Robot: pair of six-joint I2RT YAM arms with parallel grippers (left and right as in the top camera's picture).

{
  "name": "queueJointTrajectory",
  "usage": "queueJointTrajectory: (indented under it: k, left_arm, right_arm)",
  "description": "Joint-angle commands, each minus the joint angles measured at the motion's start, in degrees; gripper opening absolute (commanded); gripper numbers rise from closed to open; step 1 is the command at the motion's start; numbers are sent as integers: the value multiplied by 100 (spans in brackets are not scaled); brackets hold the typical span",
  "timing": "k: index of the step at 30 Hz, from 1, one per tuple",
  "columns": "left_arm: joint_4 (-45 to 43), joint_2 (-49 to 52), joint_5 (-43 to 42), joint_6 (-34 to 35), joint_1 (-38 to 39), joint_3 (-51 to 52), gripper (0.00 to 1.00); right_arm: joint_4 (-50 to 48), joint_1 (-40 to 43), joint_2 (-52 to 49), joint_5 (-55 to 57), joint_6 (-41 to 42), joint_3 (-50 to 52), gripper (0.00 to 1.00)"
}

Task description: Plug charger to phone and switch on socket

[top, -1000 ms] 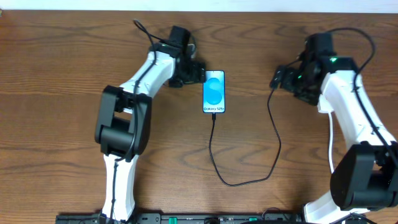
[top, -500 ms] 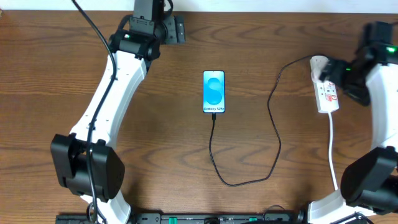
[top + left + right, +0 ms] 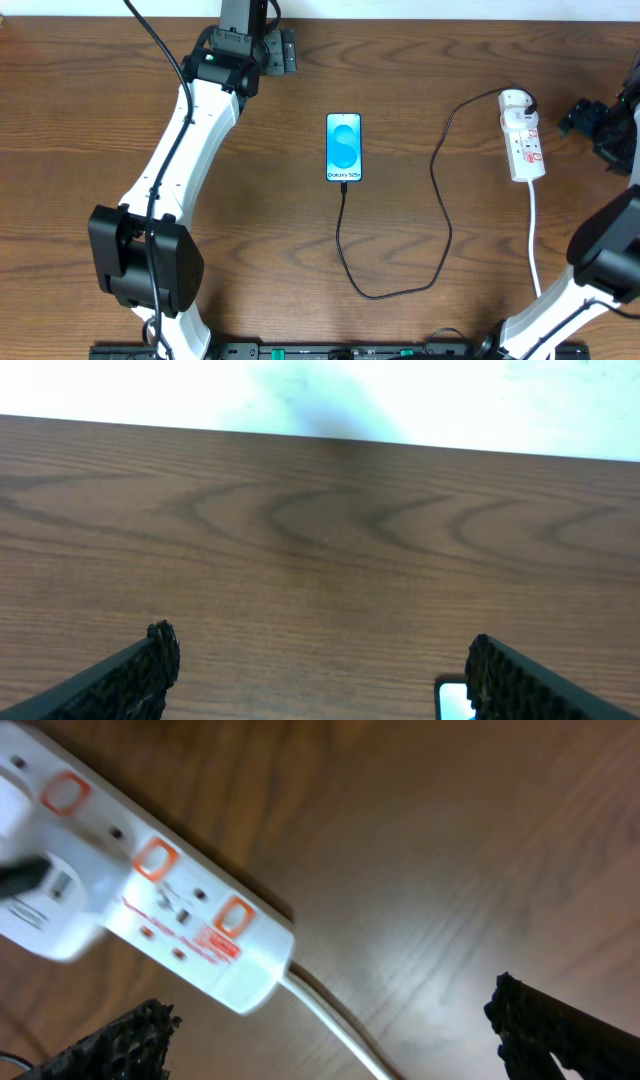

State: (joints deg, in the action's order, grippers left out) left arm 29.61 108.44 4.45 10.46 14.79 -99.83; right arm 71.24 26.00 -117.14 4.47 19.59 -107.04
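R gripper (image 3: 597,122): jaws spread wide, nothing betw them. L gripper (image 3: 278,50): also spread, empty, up at far edge of table (image 3: 100,120), well apart from all task items.

Phone (image 3: 343,148) mid-table, screen up, lit. Charger (image 3: 339,225) cable leaves phone's near edge, loops toward me, then runs back up to the far rounded end of the socket (image 3: 524,145), where it plugs in. Tip looks seated in phone, but that's from overhead only and too small to be sure. So plug step prob done and the switch step remains. Can't tell if switch is on.

Key relation: socket lies just inboard (my left) of R gripper, near, not touching. Its long axis runs toward-me/away-from-me; white cord (image 3: 532,240) exits the near end. R wrist view: strip sits diagonal, up and left of my finger gap, cord end pointing in betw fingers. Red marks (image 3: 152,858) in a row on top face; which is the switch, unclear.

R arm much nearer, so R should press. Needs a shift inboard, then down w/ one fingertip. Closing jaws first would prob give a stiffer point.
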Motion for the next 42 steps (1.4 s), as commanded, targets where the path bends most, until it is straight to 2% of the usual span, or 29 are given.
queueJointTrajectory:
  k: [1,13,20,24,42]
  left_arm:
    - [9,22,76,-57,7,39,93]
    - [9,22,76,-57,7,39,93]
    - [9,22,76,-59,7,39,93]
    - [9,22,76,-57,7,39,93]
    - [9,22,76,-59,7,39,93]
  right_arm:
    - [57,-57,-463,-33,-138,-562,99]
    - [-369,-79,-1364,-485,-144,-758,99]
    - [-876,26,-1956,-1443,-136,-758,99]
    - [-964,92,-2168,-1563,13,-758,99]
    - [-354,107,-2238,-1753,-297,-758,99]
